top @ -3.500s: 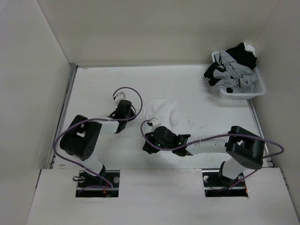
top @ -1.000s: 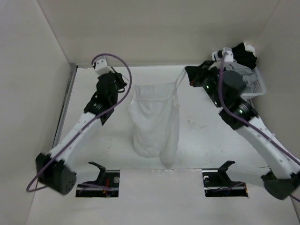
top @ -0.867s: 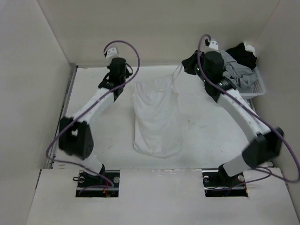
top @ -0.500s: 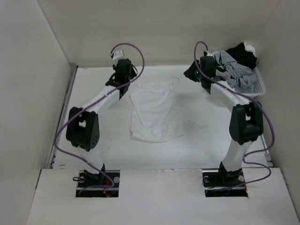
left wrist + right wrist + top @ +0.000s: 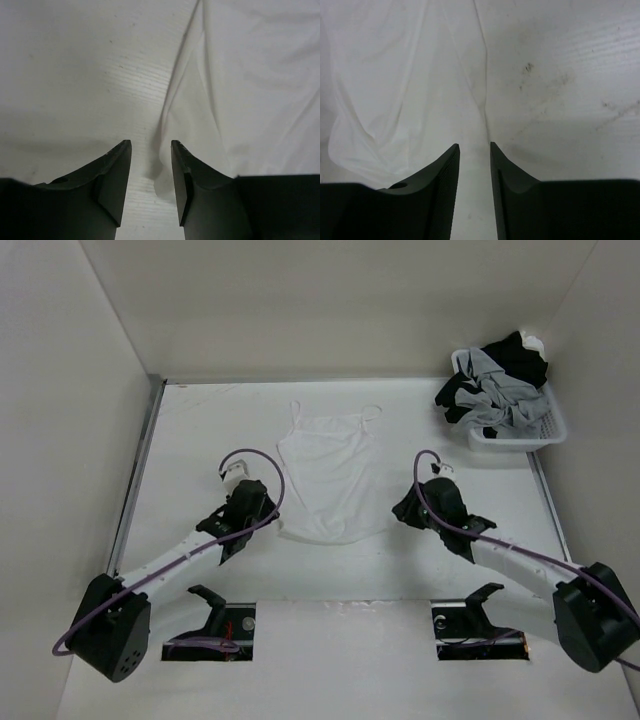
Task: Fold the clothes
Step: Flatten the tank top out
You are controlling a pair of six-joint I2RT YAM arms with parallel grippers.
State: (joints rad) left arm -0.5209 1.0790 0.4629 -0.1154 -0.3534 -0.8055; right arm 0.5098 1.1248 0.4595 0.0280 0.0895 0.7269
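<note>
Spread flat on the table (image 5: pixel 200 440), centre: white top (image 5: pixel 328 480), straps toward 12 o'clock, hem toward 6. At the hem's 9 o'clock corner: left gripper (image 5: pixel 262 515), jaws narrowly apart, clamping nothing, cloth corner just below the gap. At the 3 o'clock corner: right gripper (image 5: pixel 402 512), likewise narrowly apart, empty. At 2 o'clock: basket (image 5: pixel 545 432) of dark clothes (image 5: pixel 500 380).

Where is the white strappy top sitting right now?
In the top view the white top lies spread flat mid-table, straps toward the far wall, between the left tool and the right tool, with the basket at the far right.
</note>
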